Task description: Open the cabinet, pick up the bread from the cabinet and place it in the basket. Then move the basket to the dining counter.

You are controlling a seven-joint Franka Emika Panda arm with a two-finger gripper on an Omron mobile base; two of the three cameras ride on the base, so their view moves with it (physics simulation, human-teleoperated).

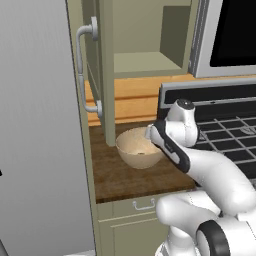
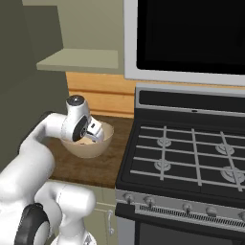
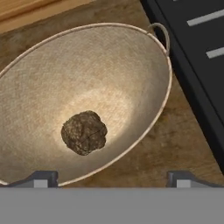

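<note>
hand [image 3: 112,177] released, fingers wide, just above bread [image 3: 84,132] in basket [image 3: 144,57]

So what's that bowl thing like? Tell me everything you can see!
The basket is round, tan and bowl-shaped, with a pale speckled inside and a small loop handle on its rim. It sits upright on the dark wood countertop, beside the stove. A dark brown, lumpy bread lies at its bottom.
</note>
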